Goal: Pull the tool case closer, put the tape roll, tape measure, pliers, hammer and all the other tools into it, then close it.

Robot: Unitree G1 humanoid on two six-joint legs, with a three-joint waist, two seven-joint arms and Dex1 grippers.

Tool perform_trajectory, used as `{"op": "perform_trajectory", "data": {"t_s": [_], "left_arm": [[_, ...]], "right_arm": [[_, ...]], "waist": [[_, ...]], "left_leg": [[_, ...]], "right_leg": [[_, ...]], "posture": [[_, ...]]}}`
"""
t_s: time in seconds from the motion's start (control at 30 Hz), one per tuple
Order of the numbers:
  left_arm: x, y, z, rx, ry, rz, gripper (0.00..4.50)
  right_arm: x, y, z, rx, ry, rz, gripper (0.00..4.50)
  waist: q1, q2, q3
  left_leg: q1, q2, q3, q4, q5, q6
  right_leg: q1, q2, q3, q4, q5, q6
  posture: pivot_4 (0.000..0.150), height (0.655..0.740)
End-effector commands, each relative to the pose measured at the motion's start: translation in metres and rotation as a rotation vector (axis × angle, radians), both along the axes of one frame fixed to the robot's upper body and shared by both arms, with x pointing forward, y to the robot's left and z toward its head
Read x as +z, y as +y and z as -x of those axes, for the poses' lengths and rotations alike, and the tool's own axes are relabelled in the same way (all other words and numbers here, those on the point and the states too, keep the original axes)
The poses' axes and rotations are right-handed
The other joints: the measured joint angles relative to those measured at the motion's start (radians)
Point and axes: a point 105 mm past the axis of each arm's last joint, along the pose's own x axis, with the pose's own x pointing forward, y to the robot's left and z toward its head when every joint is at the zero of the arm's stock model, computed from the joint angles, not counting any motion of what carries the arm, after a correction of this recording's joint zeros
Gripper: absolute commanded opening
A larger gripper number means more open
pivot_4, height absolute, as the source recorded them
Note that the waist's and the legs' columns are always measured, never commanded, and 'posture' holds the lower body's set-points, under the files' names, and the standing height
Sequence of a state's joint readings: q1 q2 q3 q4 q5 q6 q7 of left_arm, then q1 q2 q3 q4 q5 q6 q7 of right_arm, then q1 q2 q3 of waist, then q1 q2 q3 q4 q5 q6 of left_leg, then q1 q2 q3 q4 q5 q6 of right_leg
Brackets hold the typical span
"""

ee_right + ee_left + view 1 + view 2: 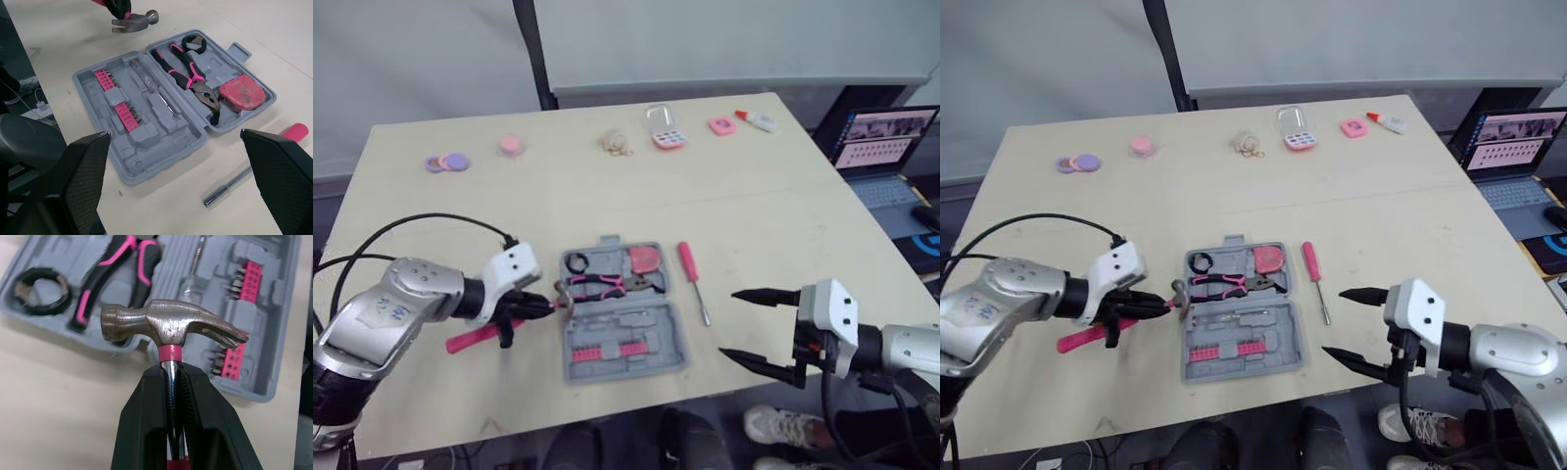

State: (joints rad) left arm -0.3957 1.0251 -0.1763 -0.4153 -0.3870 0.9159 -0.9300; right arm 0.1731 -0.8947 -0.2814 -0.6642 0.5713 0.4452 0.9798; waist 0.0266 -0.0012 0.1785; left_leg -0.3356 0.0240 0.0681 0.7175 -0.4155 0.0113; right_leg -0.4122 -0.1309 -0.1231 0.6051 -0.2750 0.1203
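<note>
The grey tool case lies open at the table's front centre. In it are the black tape roll, pink-handled pliers, the red tape measure and pink bits. My left gripper is shut on the hammer just below its steel head, holding it at the case's left edge; the pink handle trails left over the table. A pink-handled screwdriver lies on the table right of the case. My right gripper stands open right of the case, holding nothing.
Along the far edge lie purple and pink discs, a pink round piece, a tan bundle, a clear-lidded pink box, a pink block and a small bottle. A laptop sits off the right.
</note>
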Motion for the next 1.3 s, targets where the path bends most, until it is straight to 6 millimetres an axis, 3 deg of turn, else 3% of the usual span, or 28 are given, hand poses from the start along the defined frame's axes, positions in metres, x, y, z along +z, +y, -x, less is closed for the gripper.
{"op": "perform_trajectory", "data": {"t_s": [0.03, 0.23, 0.53, 0.77, 1.03, 1.3], "left_arm": [[0.012, -0.01, -0.006, -0.062, -0.067, -0.016, 0.06], [0.021, -0.031, -0.019, -0.132, -0.102, -0.035, 0.06], [0.025, -0.07, -0.021, -0.286, -0.167, -0.138, 0.06], [0.007, -0.091, -0.006, -0.347, -0.134, -0.153, 0.06], [-0.012, -0.113, -0.008, -0.373, -0.147, -0.223, 0.06], [-0.01, -0.138, -0.01, -0.387, -0.166, -0.215, 0.06]], "right_arm": [[0.003, 0.003, 0.004, 0.029, -0.024, 0.015, 4.5], [0.0, 0.003, 0.006, 0.028, -0.018, 0.024, 4.5], [-0.009, -0.005, 0.012, 0.034, 0.012, 0.086, 4.5], [-0.012, -0.009, 0.016, 0.021, 0.028, 0.093, 4.5], [-0.013, -0.008, 0.016, 0.022, 0.035, 0.093, 4.5], [-0.014, -0.006, 0.018, 0.012, 0.037, 0.084, 4.5]], "waist": [[0.0, 0.0, 0.0], [0.002, -0.001, 0.0], [0.001, -0.001, 0.001], [0.002, -0.002, 0.001], [0.007, -0.002, 0.001], [0.025, -0.002, 0.001]], "left_leg": [[0.0, 0.0, 0.0, 0.0, 0.0, 0.0], [0.0, 0.0, 0.002, 0.002, 0.0, 0.0], [-0.001, 0.0, 0.008, 0.002, 0.0, 0.0], [-0.001, 0.0, 0.008, 0.003, 0.0, 0.0], [-0.001, 0.0, 0.007, 0.004, 0.0, 0.0], [-0.001, 0.0, 0.007, 0.006, 0.0, 0.001]], "right_leg": [[0.0, 0.0, 0.0, 0.0, 0.0, 0.0], [0.0, 0.0, 0.0, 0.001, 0.0, 0.0], [0.0, 0.001, 0.0, 0.001, 0.0, 0.0], [0.0, 0.001, 0.0, 0.002, 0.0, 0.0], [0.001, 0.0, 0.0, 0.003, 0.0, 0.0], [0.001, 0.0, 0.001, 0.004, 0.0, 0.001]], "posture": [[0.15, 0.7287], [0.15, 0.7287], [0.15, 0.7287], [0.15, 0.7287], [0.15, 0.7287], [0.15, 0.7287]]}}
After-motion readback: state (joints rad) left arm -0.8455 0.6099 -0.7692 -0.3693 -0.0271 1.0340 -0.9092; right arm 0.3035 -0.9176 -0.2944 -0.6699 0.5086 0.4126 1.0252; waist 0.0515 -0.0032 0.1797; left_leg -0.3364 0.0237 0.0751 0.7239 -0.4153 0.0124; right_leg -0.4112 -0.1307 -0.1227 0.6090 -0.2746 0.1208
